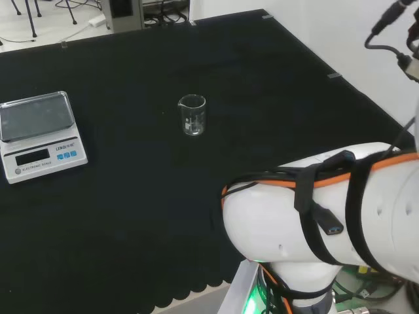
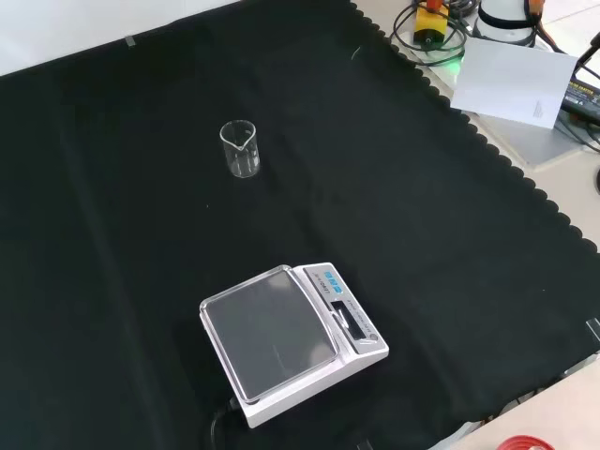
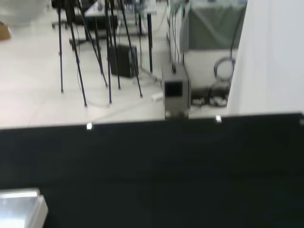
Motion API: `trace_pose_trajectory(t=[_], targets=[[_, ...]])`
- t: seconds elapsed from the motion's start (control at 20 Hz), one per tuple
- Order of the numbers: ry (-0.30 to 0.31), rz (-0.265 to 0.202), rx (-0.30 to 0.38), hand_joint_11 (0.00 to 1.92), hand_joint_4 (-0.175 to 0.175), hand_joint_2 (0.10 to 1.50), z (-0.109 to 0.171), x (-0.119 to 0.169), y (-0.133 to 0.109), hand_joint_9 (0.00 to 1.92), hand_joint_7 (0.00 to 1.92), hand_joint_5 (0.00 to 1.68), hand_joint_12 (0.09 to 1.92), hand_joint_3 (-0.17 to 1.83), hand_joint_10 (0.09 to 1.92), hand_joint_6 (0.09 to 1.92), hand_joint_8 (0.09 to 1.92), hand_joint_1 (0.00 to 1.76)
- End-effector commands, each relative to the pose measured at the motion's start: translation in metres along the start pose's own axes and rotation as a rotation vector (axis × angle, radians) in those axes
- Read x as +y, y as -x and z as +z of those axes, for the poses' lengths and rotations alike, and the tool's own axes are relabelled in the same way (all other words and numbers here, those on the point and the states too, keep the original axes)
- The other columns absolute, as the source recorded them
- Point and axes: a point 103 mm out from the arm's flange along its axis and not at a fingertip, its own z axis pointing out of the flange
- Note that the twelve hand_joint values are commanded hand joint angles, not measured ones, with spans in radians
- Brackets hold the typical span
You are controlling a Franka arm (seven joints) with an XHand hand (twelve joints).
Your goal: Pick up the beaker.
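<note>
A small clear glass beaker [image 1: 192, 115] stands upright and alone on the black cloth, near the middle of the bench in the head view. In the front view the same beaker [image 2: 240, 148] sits toward the upper left, with its spout turned to the camera. It looks empty. The arm's white links [image 1: 327, 209] fill the lower right of the head view, well apart from the beaker.
A white digital scale [image 1: 39, 134] with a steel pan sits at the left of the head view; the scale [image 2: 291, 337] lies low and central in the front view, and its corner [image 3: 21, 206] is in the wrist view. Papers and cables [image 2: 511, 80] lie beyond the cloth's scalloped edge.
</note>
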Motion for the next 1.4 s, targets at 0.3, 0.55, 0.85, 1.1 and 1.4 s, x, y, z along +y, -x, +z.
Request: trace_pose_trajectory(t=[0.3,0.55,0.85,1.1,1.4], targets=[[-0.242,0.020,-0.054,0.02,0.019,0.63,0.143,0.058,0.008,0.41,0.31,0.22,1.54,0.24,0.79,0.18,0.69,0.65],[-0.334,0.022,-0.054,0.00,0.023,0.63,0.193,0.063,0.005,0.39,0.28,0.20,1.54,0.24,0.79,0.16,0.68,0.65],[-0.422,0.007,-0.065,0.00,0.030,0.63,0.246,0.060,0.006,0.35,0.22,0.16,1.52,0.22,0.81,0.10,0.69,0.64],[-0.503,-0.014,-0.124,0.00,0.034,0.63,0.294,0.058,0.001,0.31,0.18,0.14,1.50,0.20,0.82,0.09,0.69,0.62],[-0.574,-0.009,-0.145,0.00,0.046,0.63,0.335,0.075,0.011,0.25,0.06,0.06,1.46,0.18,0.84,0.09,0.66,0.61]])
